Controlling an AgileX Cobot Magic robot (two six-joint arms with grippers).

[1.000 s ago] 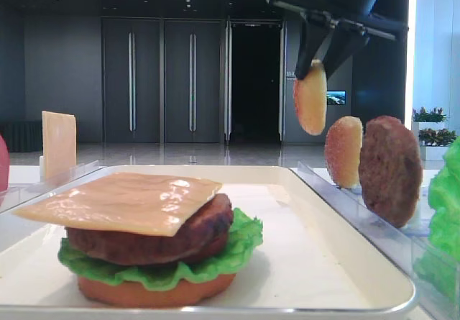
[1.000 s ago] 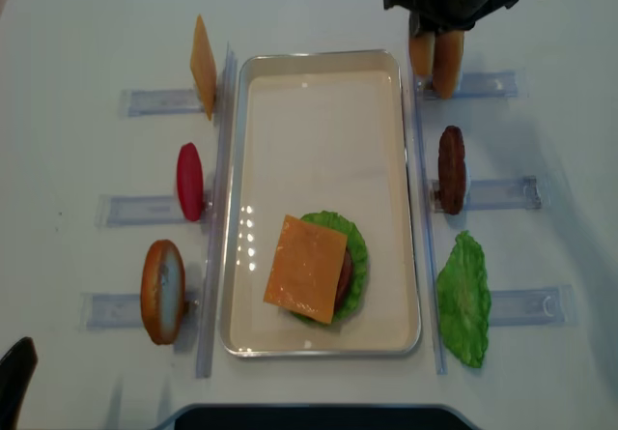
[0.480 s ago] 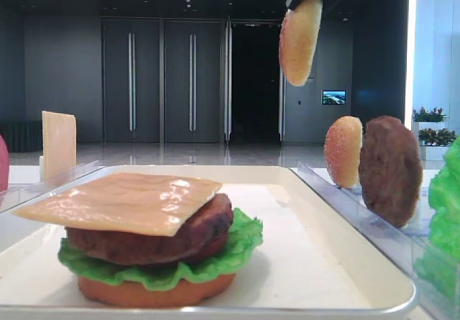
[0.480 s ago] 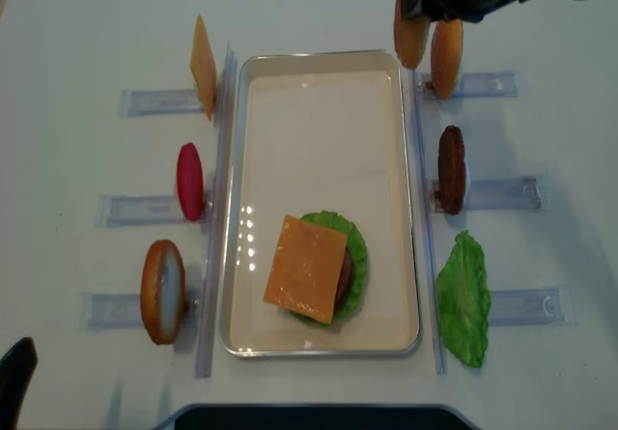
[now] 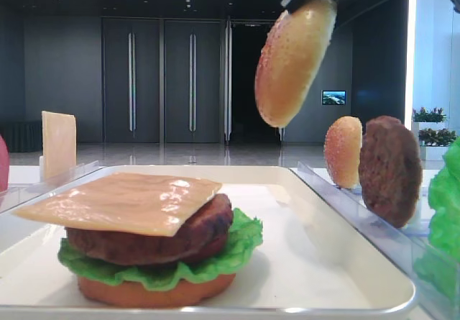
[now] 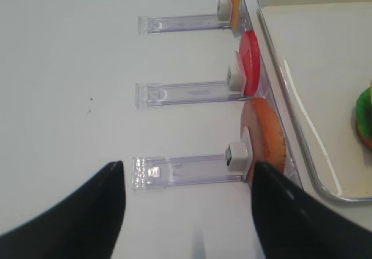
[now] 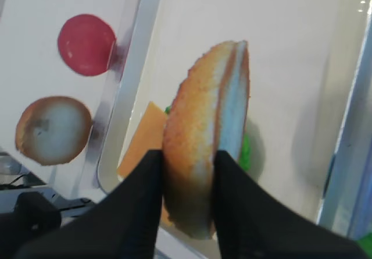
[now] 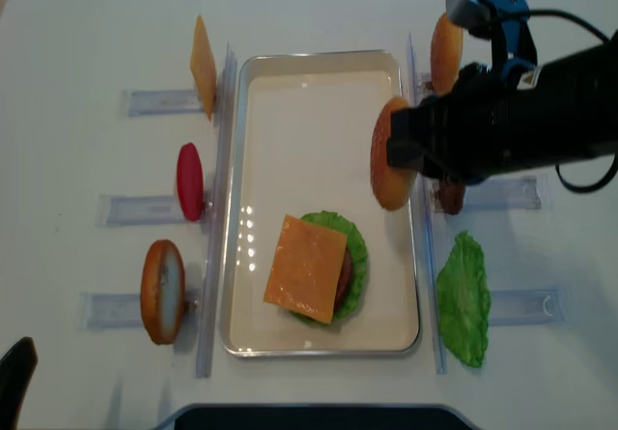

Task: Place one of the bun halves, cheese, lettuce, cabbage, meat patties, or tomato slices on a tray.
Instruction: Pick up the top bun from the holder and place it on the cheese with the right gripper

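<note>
My right gripper is shut on a golden speckled bun half, held on edge by its upper part. In the overhead view that bun half hangs over the right rim of the cream tray, with the right gripper and its black arm reaching in from the right. On the tray's near half stands a stack: cheese on a meat patty, lettuce and a bottom bun. My left gripper is open over bare table, left of the racks.
Clear racks flank the tray. On the left stand a cheese slice, a tomato slice and a bun half. On the right stand another bun half, a meat patty and a lettuce leaf.
The right gripper lifted the bun half from the back right rack and carried it forward and left, over the tray's right rim. The left gripper stayed put.
</note>
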